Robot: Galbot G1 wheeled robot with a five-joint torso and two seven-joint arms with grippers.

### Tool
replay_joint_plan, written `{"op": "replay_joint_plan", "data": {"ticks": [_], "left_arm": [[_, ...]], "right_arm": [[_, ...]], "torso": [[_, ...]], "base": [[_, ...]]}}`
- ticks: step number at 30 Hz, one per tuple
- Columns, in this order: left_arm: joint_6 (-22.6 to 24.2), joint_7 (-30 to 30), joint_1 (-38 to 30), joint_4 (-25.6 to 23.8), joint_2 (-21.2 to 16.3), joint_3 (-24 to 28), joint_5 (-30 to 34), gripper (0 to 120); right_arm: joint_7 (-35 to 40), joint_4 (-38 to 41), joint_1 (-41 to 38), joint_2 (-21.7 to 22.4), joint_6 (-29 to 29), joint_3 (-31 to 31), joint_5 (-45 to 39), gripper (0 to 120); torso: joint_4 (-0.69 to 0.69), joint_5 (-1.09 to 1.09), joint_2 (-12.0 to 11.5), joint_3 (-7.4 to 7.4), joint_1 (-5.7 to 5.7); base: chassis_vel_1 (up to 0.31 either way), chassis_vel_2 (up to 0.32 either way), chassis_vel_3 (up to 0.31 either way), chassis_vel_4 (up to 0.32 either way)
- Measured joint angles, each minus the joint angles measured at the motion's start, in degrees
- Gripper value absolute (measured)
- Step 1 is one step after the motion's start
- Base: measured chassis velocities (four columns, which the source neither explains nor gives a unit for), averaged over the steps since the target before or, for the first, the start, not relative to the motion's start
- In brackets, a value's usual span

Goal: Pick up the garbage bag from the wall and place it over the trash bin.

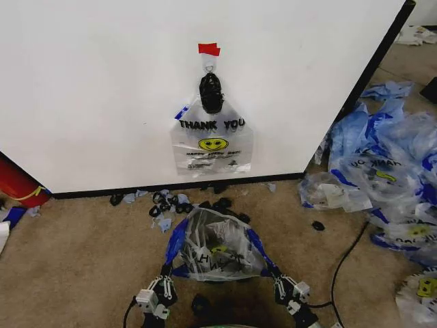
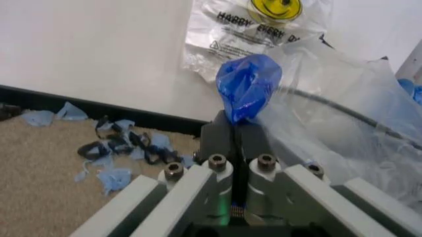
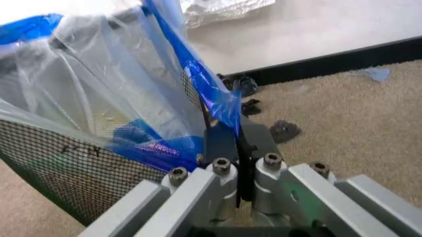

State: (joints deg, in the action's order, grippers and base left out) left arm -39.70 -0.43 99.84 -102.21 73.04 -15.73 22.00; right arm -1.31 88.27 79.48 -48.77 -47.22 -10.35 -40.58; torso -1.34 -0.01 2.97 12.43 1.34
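Observation:
A see-through garbage bag [image 1: 217, 247] with blue handles is stretched open between both grippers, low over the carpet in front of the white wall [image 1: 102, 89]. My left gripper [image 1: 166, 281] [image 2: 235, 129] is shut on its bunched blue handle [image 2: 247, 86]. My right gripper [image 1: 281, 285] [image 3: 236, 136] is shut on the other blue handle [image 3: 211, 101]. The bag is draped over the black wire-mesh trash bin [image 3: 66, 173], whose rim [image 2: 343, 111] shows through the plastic. Another "THANK YOU" bag [image 1: 212, 140] hangs from the hook [image 1: 209, 66] under the red tape [image 1: 209, 48].
Black lumps and blue scraps [image 1: 174, 203] lie along the wall's base strip. A heap of spare bags [image 1: 389, 160] covers the carpet at the right. A black cable [image 1: 345, 263] runs past my right arm. A red object [image 1: 17, 184] stands at the far left.

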Motion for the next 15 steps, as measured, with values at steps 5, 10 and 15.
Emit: {"op": "replay_joint_plan", "data": {"ticks": [5,10,15], "left_arm": [[0.27,-0.10,-2.02,1.96,-0.02,0.06,0.14,0],[0.35,-0.13,-2.98,1.97,0.12,0.58,0.13,0],[0.35,-0.21,-2.94,1.97,0.02,0.69,0.12,0]], "right_arm": [[0.07,-2.68,-2.15,-1.01,0.01,-0.87,0.02,0],[0.15,-4.62,-3.57,-1.85,0.02,-1.61,0.04,0],[0.26,-4.38,-3.58,-1.75,0.05,-1.68,0.06,0]], "torso": [[0.03,0.14,0.03,-0.01,0.00],[0.00,0.07,0.01,-0.01,0.00],[-0.02,-0.02,0.00,0.00,0.00]], "base": [[0.000,0.000,0.000,0.000],[0.000,0.000,0.000,0.000],[0.000,0.000,0.000,0.000]]}}
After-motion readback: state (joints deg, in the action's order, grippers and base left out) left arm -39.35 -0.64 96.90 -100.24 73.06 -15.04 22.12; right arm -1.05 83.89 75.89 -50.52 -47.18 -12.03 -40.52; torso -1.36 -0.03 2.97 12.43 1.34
